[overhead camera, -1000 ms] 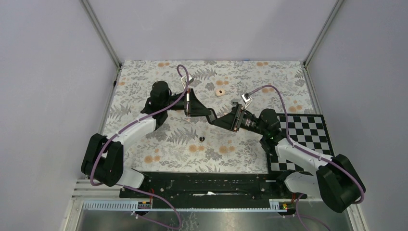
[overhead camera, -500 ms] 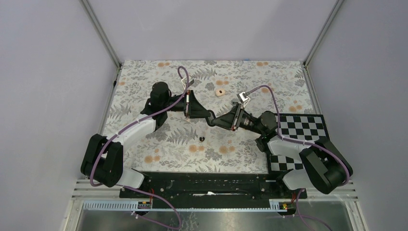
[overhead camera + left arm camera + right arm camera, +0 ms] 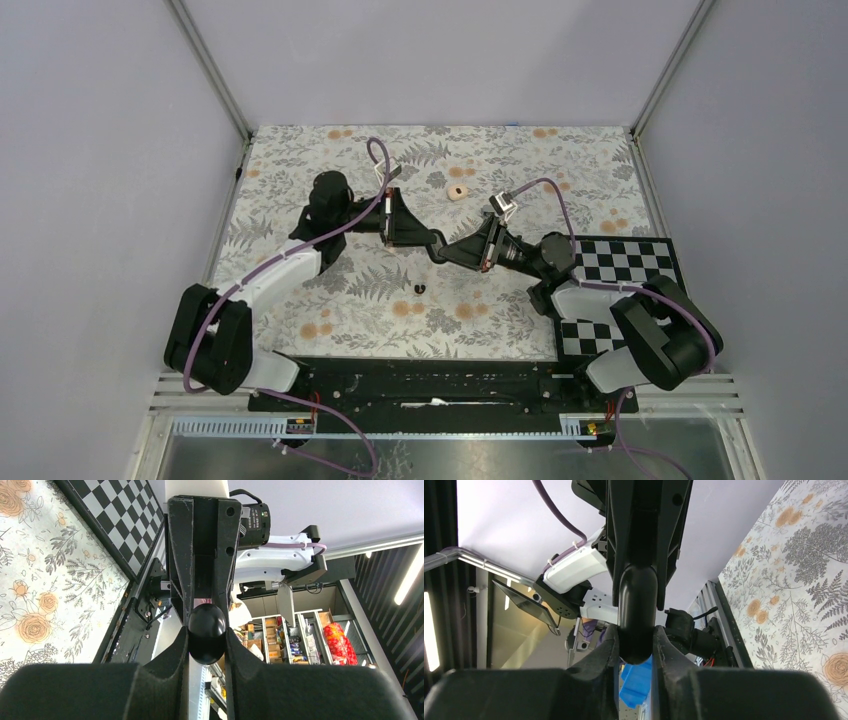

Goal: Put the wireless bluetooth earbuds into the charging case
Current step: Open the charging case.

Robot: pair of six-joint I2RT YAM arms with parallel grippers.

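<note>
— We see the floral table point(image 3: 330, 300) spread under both arms, whose tips meet in the air above its middle.
— Yes. Our left gripper point(image 3: 206, 639) and right gripper point(image 3: 636, 641) face each other, and each has its jaws clamped on the charging case point(image 3: 206, 622), held between them off the table.
— One earbud point(image 3: 419, 288) lies on the table, nearer the bases.

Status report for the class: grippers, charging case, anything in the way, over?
Left gripper and right gripper both shut on charging case, mid-air between them. One earbud lying loose on the mat, not yet in. Peach disc beyond, not blocking.
</note>
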